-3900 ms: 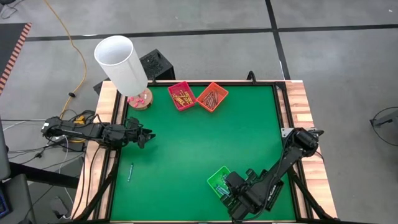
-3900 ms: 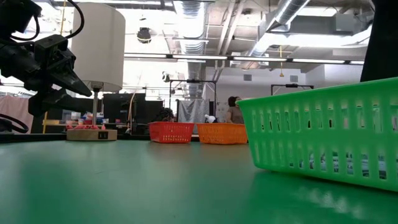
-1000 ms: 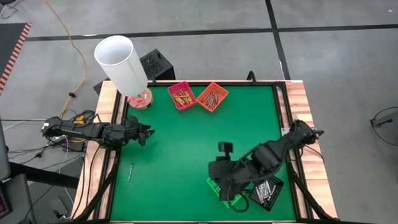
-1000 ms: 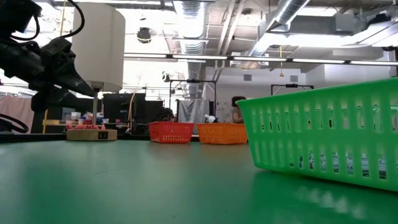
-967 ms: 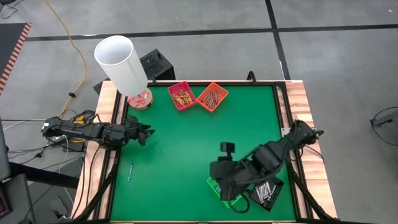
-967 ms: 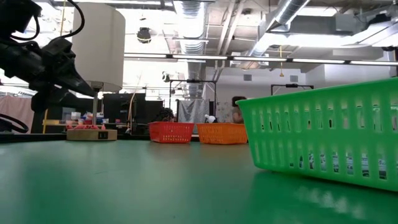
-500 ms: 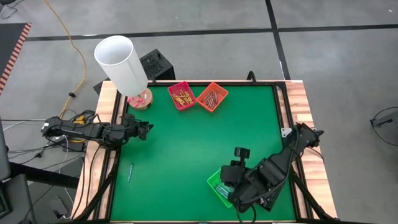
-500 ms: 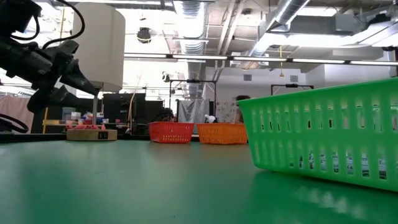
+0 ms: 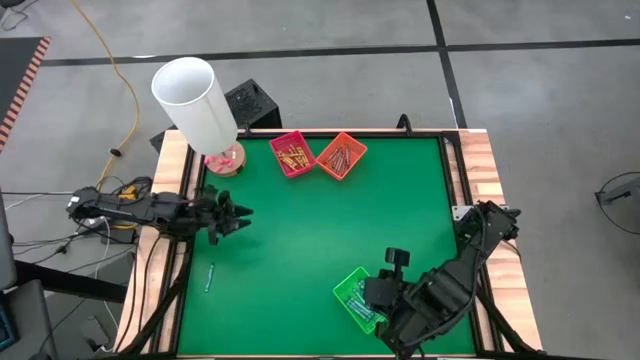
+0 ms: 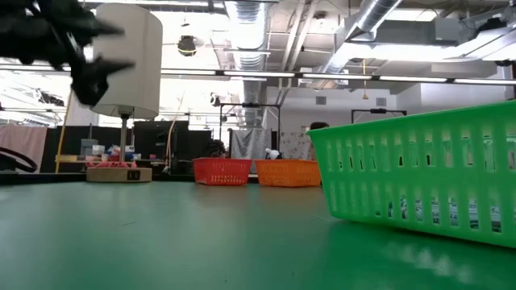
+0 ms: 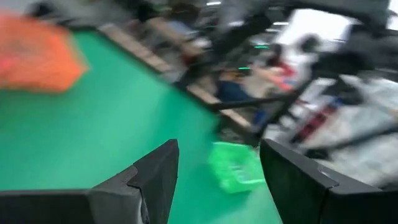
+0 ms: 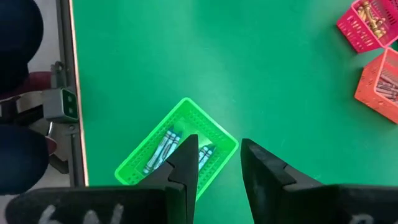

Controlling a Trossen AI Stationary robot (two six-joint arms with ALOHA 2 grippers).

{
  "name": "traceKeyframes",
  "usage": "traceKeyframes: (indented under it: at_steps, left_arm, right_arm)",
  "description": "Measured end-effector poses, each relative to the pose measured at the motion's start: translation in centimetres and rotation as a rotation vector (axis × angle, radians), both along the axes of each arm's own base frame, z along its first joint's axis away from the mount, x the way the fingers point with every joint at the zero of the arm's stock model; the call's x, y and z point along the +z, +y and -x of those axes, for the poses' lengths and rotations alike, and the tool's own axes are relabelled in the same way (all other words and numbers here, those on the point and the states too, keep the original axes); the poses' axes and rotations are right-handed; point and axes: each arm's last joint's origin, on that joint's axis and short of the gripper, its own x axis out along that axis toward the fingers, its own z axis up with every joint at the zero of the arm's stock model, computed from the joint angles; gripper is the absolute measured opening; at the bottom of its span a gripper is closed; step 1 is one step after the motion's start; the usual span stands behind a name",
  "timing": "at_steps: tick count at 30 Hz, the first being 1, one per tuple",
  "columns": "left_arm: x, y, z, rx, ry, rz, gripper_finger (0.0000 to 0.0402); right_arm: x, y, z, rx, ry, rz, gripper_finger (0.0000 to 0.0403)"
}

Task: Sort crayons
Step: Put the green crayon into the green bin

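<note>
1. Currently, the right gripper (image 12: 214,163) hangs over the green tray (image 9: 356,296) at about 5 o'clock on the table (image 9: 330,215), its fingers apart with nothing between them.
2. A second ago this arm was lower over the tray; it has since risen almost straight up. Judgement: a drop into the tray looks finished.
3. Meanwhile the left gripper (image 11: 217,163), at 9 o'clock, has swung so that its open, empty fingers face across the mat toward its middle, probably the start of a reach.
4. One loose crayon (image 9: 210,277) lies on the mat at about 8 o'clock, clear of both grippers. Its long axis runs roughly 12 to 6 o'clock, tilted slightly; which end is the tip cannot be told.
5. Blue-grey crayons (image 12: 165,148) lie in the green tray, parallel to its long side.
6. Further crayons fill the pink tray (image 9: 292,154) and the orange tray (image 9: 341,155) at 12 o'clock.
</note>
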Motion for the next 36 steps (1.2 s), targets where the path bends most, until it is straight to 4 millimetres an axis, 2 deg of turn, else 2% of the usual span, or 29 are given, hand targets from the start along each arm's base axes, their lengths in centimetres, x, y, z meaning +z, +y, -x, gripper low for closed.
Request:
traceKeyframes:
  at_steps: [2,7,13,16,22,25,29,36]
  left_arm:
    - [0.7,-0.2,0.1,-0.055,-0.068,-0.054,0.0215]
    - [1.7,-0.3,0.3,-0.052,-0.173,-0.144,0.0215]
    - [2.2,-0.7,0.4,-0.175,-0.228,-0.188,0.0215]
    - [3.1,-1.0,0.6,-0.239,-0.199,-0.224,0.0213]
    - [6.1,-1.5,0.1,-0.251,0.047,-0.357,0.021]
    - [6.5,-2.1,-0.7,-0.315,0.246,-0.398,0.0209]
    - [5.5,-3.1,-1.6,-0.436,0.512,-0.374,0.0209]
    - [2.5,-5.3,-2.7,-0.57,0.81,-0.322,0.0209]
  right_arm:
    - [0.0,0.0,0.0,-0.011,-0.006,-0.005,0.0117]
    - [0.0,-0.1,-0.1,-0.027,-0.012,-0.01,0.0117]
    - [0.0,0.1,0.1,-0.036,-0.016,-0.022,0.0117]
    - [0.0,0.2,0.1,-0.035,-0.016,-0.022,0.0117]
    - [0.0,0.1,0.1,-0.036,-0.016,-0.022,0.0117]
    - [0.0,0.1,0.1,-0.038,-0.017,-0.022,0.0117]
    - [0.0,0.1,0.0,-0.039,-0.02,-0.024,0.0118]
    - [0.0,0.1,0.0,-0.042,-0.031,-0.017,0.0118]
